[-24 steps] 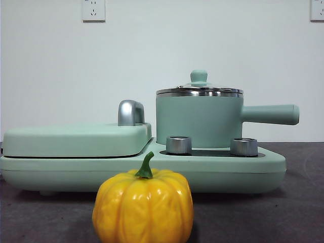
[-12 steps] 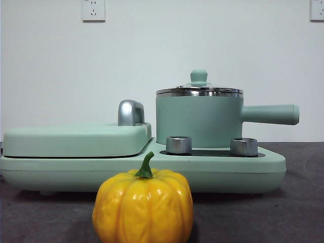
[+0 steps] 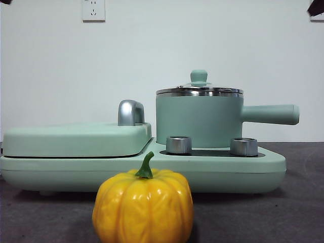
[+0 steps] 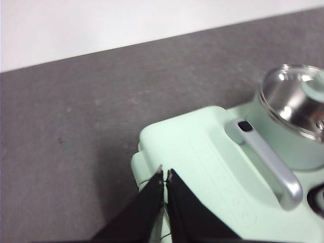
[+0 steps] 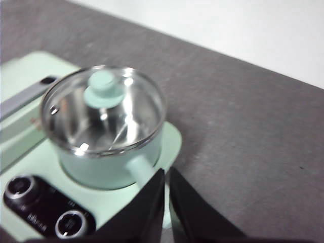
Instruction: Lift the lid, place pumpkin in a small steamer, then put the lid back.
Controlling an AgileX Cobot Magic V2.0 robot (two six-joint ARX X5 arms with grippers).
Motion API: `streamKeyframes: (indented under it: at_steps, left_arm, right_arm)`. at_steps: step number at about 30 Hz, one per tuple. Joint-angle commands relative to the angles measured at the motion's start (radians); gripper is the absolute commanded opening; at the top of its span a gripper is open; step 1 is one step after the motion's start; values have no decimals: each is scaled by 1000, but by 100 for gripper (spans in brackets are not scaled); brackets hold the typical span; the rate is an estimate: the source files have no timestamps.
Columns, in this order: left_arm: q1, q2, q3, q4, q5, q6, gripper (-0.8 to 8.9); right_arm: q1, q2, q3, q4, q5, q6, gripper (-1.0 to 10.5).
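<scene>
Right now the lid point(image 5: 104, 109) sits flat on the small steamer point(image 3: 198, 120), on the cooker's burner side. I worry about its little knob point(image 3: 198, 76); it looks smooth, so my jaws could slip off it. The pumpkin point(image 3: 143, 206) waits on the bench in front of the cooker, near the camera. It looks shiny and about as wide as the pot, so it may jam at the rim. My right gripper point(image 5: 166, 174) hangs above the pot's handle, jaws together. My left gripper point(image 4: 165, 174) hangs over the griddle cover point(image 4: 202, 167), jaws together too.
</scene>
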Motion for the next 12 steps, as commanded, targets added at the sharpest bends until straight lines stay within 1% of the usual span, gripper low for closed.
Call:
streamKeyframes:
  at_steps: [1,3,5,6,8,9,10,11,12]
  left_arm:
    - [-30,36,43,-21,6,130,10]
    - [-52,58,55,-39,6,165,10]
    - [-71,70,56,-40,6,172,11]
    - [-79,74,56,-37,6,171,28]
    - [-91,78,56,-29,6,166,130]
    - [-97,78,56,-23,7,165,223]
    - [-101,78,56,-17,7,165,292]
    - [-106,78,56,-9,8,165,315]
    - [-111,78,56,2,9,164,312]
  right_arm:
    - [32,18,22,-7,0,-77,12]
    - [55,21,22,-16,0,-108,12]
    - [72,21,22,-19,1,-134,12]
    - [79,19,22,-20,1,-139,13]
    - [84,18,22,-20,0,-140,66]
    - [85,18,22,-20,0,-139,135]
    - [87,18,22,-19,1,-135,204]
    - [89,18,22,-18,2,-131,240]
    - [91,18,22,-18,4,-129,251]
